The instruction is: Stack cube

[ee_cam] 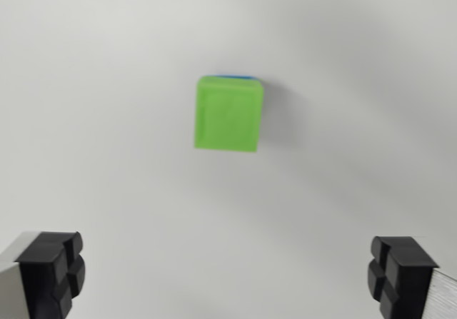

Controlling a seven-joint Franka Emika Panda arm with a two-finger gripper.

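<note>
A green cube [228,114] sits a little above the middle of the wrist view, on a white surface. A thin blue edge [235,77] shows along its far top side, a blue cube underneath it, almost wholly hidden. My gripper [227,276] is open and holds nothing. Its left black fingertip [53,270] stands at the bottom left corner and its right black fingertip [396,272] at the bottom right. Both fingertips are nearer the camera than the cube and well apart from it.
The white surface [107,119] fills the whole view around the cubes. A soft shadow [285,119] lies to the wrist view's right of the green cube.
</note>
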